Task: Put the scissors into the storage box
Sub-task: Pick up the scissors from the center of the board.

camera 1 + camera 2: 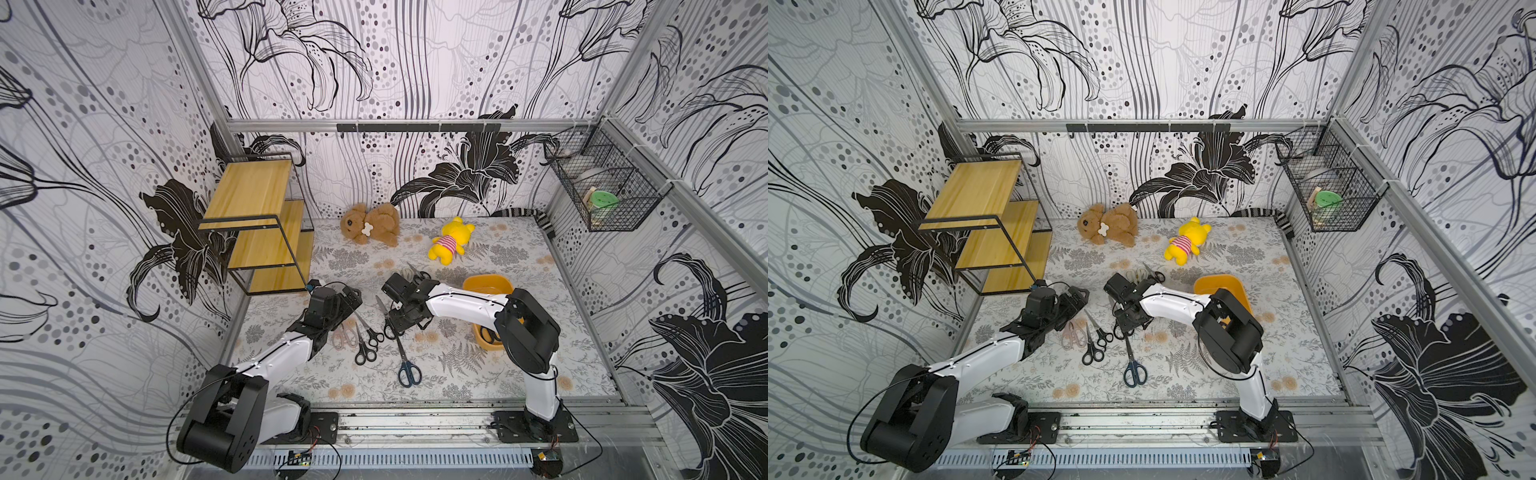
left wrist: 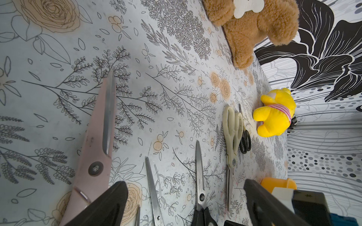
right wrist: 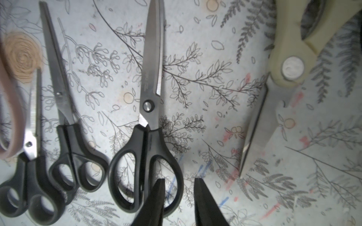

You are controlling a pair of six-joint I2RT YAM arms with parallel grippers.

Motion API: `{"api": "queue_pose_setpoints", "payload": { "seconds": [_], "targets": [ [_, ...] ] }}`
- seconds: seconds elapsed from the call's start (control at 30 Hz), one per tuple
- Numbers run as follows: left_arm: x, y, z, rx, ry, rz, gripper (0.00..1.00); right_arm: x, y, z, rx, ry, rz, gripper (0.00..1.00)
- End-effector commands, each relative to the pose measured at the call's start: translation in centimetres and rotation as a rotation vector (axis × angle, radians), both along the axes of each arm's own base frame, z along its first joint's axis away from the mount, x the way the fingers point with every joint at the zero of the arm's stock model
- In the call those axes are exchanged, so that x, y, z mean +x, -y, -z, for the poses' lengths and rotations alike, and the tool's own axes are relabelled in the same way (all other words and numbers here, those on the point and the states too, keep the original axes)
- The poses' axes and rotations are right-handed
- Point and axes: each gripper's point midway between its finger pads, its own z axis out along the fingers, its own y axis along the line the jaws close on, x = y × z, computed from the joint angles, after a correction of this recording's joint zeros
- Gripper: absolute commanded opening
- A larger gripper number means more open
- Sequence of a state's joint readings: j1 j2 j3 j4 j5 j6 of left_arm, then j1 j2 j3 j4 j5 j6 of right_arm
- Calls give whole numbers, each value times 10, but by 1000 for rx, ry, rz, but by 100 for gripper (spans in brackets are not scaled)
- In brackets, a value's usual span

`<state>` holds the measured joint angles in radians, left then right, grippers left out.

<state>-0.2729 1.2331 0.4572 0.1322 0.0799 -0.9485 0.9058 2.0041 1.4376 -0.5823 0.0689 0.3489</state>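
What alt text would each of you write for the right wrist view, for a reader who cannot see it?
The right gripper, jaws apart, straddles one handle loop of the large black-handled scissors lying on the floral table cover. A medium black-handled pair and a small black-handled pair lie beside them; cream kitchen shears lie on the opposite side.

Bare counter lies open between the blue scissors and the box. The right arm spans the box's middle. Black scissors crowd the centre; the shelf blocks the far left corner; a bear sits at the back.
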Motion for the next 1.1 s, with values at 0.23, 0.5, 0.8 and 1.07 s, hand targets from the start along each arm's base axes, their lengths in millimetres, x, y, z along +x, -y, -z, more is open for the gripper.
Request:
{"api": "queue_pose_setpoints", "payload": {
  "seconds": [0.23,0.5,0.8,1.07],
  "targets": [
    [-3,-8,-4,24,23,-14,97,-6,10,28,-74,-35,-12,28],
    [-4,-10,-5,30,25,-17,97,-7,12,34,-90,-36,-19,20],
    [-5,-13,-8,30,35,-27,97,-3,9,24,-76,-14,-22,6],
    [-1,-11,-13,18,37,-26,97,7,-11,-23,46,38,-11,0]
  ]
}}
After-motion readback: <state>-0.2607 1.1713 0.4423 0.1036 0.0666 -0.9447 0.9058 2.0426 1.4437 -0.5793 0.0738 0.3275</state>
